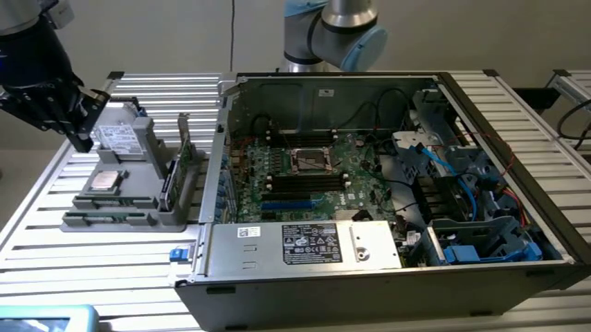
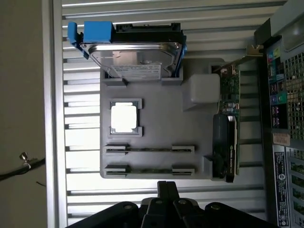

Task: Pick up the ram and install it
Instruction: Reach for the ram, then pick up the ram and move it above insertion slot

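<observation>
Ram (image 2: 149, 169): edge-up in tray (image 2: 190, 123) slot; likely light, stiff, fragile; pinch flat faces.
Gripper (image 2: 166, 187): clenched empty, off tray.

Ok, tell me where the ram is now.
On the exterior view's left, the ram sits in a slot of the gray tray, next to the silver processor chip.

Tray (image 2: 161, 114) — grey; drive caddy (image 2: 97, 32) blue; card (image 2: 230, 90) green; claw (image 2: 167, 186) black; table (image 2: 142, 199) — ribbed silver.

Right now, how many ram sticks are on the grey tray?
2. One ram stick sits in the holder beside the silver processor; the other ram stick in the parallel holder at the grey tray's edge.
</observation>
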Robot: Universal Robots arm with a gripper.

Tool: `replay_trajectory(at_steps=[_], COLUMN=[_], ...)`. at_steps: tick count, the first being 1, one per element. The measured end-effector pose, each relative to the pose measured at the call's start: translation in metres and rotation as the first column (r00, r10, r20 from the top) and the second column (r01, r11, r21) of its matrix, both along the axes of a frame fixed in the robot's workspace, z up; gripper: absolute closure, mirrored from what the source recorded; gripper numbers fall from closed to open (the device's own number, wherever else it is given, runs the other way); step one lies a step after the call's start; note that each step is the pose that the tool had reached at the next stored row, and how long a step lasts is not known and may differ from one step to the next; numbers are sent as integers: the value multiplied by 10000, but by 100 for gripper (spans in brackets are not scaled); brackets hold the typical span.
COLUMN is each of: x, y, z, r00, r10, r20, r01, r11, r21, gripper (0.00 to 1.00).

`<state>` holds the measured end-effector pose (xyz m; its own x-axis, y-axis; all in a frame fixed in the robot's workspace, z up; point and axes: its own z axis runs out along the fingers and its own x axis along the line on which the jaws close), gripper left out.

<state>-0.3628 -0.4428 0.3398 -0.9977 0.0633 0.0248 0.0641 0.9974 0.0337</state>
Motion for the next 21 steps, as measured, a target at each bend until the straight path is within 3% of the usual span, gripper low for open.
replay_trajectory(at_steps=[5,11,16,21], x=[-7,-8,-7,-8], y=[1,1,0,0], z=[-59,-85,-101,-102], r00=[9999,9926,9774,9551], r10=[131,1215,2112,2963], r20=[-12,-11,-11,-12], r01=[-131,-1215,-2112,-2963], r11=[9999,9926,9774,9551], r21=[0,1,3,3], gripper=[89,89,89,89])
